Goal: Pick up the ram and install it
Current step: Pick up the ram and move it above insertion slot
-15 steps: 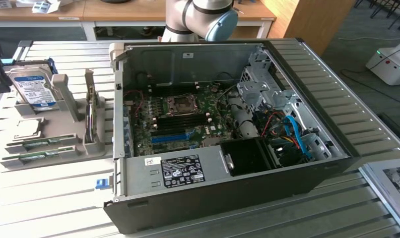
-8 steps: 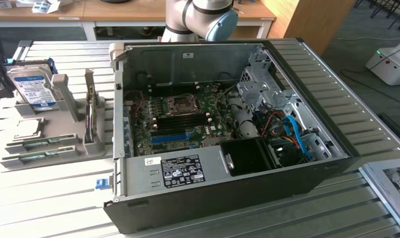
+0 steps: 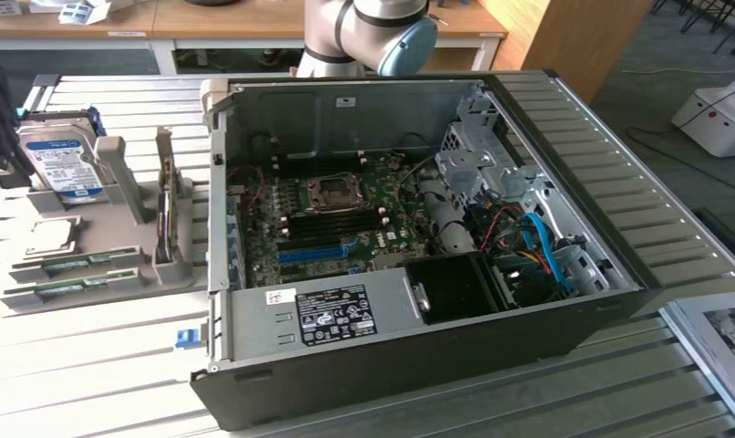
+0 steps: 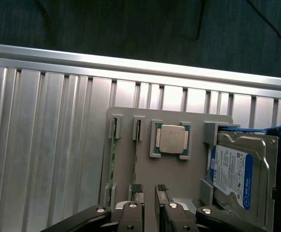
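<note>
Two rams stand on edge in the slots of a grey holder [image 4: 179, 174]: thin green sticks, one [image 4: 135, 162] beside the other [image 4: 112, 162]. My gripper [image 4: 149, 189] hovers above the holder, open, with nothing between its ribbed fingertips [image 4: 137, 188]. One fingertip is over the end of the nearer ram, apart from it. In the exterior view the same rams [image 3: 73, 265] [image 3: 66, 288] lie at the holder's front, on that view's left. The open computer case [image 3: 404, 374] shows its motherboard [image 3: 331, 219] with dark memory slots.
On the holder a square silver processor [image 4: 170, 139] sits beside the rams, and a blue-labelled hard drive [image 4: 232, 174] past it. An upright card [image 3: 167, 210] stands in the holder. A bright blue slot strip [image 3: 313, 254] and cables [image 3: 538, 246] are inside the case. The table is slatted metal [image 4: 43, 145].
</note>
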`<state>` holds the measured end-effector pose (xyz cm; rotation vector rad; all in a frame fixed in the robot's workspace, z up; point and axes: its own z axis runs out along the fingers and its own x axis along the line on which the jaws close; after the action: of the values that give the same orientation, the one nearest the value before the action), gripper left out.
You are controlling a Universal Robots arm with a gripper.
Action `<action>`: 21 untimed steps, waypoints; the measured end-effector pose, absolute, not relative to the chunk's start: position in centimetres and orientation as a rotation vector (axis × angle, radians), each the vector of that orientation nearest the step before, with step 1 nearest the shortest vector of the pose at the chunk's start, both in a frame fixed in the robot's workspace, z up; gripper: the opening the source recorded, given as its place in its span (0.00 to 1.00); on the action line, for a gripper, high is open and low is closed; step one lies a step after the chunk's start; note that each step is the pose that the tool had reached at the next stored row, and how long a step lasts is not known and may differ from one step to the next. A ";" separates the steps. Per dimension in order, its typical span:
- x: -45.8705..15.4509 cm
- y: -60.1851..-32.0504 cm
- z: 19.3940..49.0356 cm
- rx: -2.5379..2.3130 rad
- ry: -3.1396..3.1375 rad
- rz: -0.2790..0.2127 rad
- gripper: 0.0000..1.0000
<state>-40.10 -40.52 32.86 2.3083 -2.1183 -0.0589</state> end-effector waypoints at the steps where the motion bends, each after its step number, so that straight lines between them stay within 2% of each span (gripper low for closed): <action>1: -40.1 -40.5 32.7 2.308 -2.118 -0.059 0.24; 21: -40.1 -40.5 29.8 2.308 -2.118 -0.059 0.24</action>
<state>-40.10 -40.52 29.78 2.3082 -2.1182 -0.0590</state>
